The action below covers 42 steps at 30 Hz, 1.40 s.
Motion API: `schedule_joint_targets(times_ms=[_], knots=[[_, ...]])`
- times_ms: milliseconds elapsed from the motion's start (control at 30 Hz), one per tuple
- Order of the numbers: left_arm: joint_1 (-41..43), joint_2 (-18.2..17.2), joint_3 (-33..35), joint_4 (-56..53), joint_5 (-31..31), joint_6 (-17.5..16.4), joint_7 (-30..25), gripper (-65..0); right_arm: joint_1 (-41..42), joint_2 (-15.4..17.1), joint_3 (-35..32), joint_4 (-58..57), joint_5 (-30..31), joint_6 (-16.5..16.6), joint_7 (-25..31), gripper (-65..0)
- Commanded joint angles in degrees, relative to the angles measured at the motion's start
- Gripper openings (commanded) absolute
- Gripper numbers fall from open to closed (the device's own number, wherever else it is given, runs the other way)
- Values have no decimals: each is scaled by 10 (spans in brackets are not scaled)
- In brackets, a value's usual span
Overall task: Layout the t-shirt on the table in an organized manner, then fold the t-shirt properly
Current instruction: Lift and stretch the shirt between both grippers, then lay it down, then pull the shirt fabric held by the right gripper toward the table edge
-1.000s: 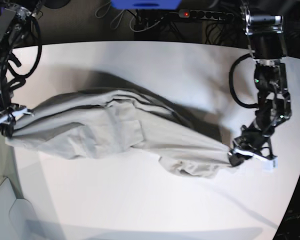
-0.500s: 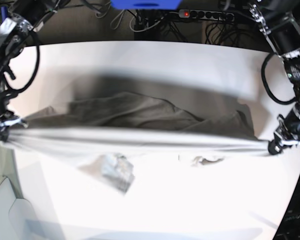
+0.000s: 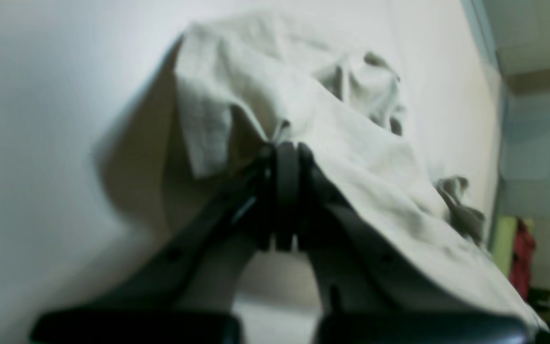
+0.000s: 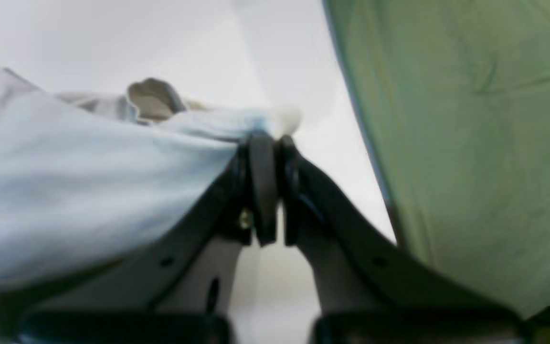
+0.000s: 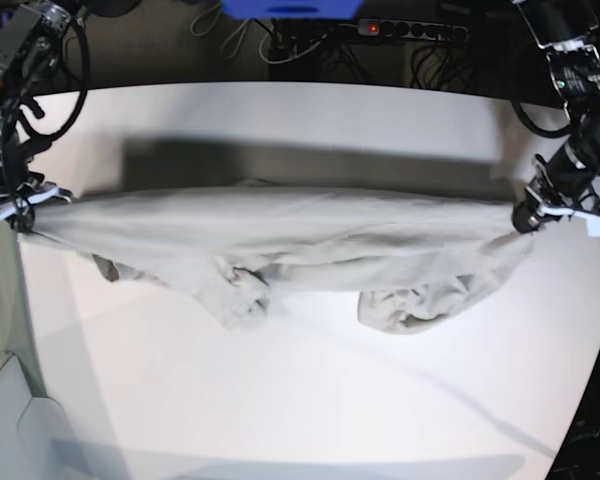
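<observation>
Spreading is the step in hand: the t-shirt (image 5: 280,240) hangs stretched across the table (image 5: 310,410), edge to edge, its sleeves sagging toward the middle. Left gripper (image 5: 528,218) and right gripper (image 5: 18,215) each clench a corner of it. Next, I judge, comes opening the right gripper for a fresh hold.

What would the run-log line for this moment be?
phase: spreading | left gripper: shut on light grey-beige cotton t-shirt | right gripper: shut on t-shirt | shirt: stretched between grippers, lower part bunched on white table
</observation>
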Motion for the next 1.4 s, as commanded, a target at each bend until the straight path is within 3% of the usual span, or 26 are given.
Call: schedule_joint_targets(times_ms=[0,133,267,333,567,667,767,900,1067,1300,1367], knots=[[6,-7,-2,19,-49,5,-6,-647,1,9,2,9,2,4,16,-650],[41,-7,-5,44,-112,5,37,-647,-10,9,0,9,2,4,16,-650],[62,-7,-6,54,-127,5,64,-647,-11,12,-4,9,1,4,11,-645],[70,-8,-6,52,-126,5,66,-647,-11,12,-3,9,1,4,11,-590],[93,-21,-6,48,-126,4,64,-647,-11,15,2,10,1,4,11,-287],[94,-25,-6,48,-126,4,64,-647,-9,23,27,16,2,4,13,-226],[102,-26,-6,48,-126,4,63,-647,-2,26,35,16,3,6,14,-216],[104,-24,-6,48,-126,4,65,-647,26,22,-31,22,2,53,10,-216],[104,-21,-6,48,-125,4,68,-647,51,6,-187,17,0,56,10,-216],[104,-19,-6,48,-125,4,68,-647,112,5,-354,-42,0,-54,11,-215],[104,-8,-6,48,-125,4,68,-647,127,5,-383,-64,0,-71,11,-215]])
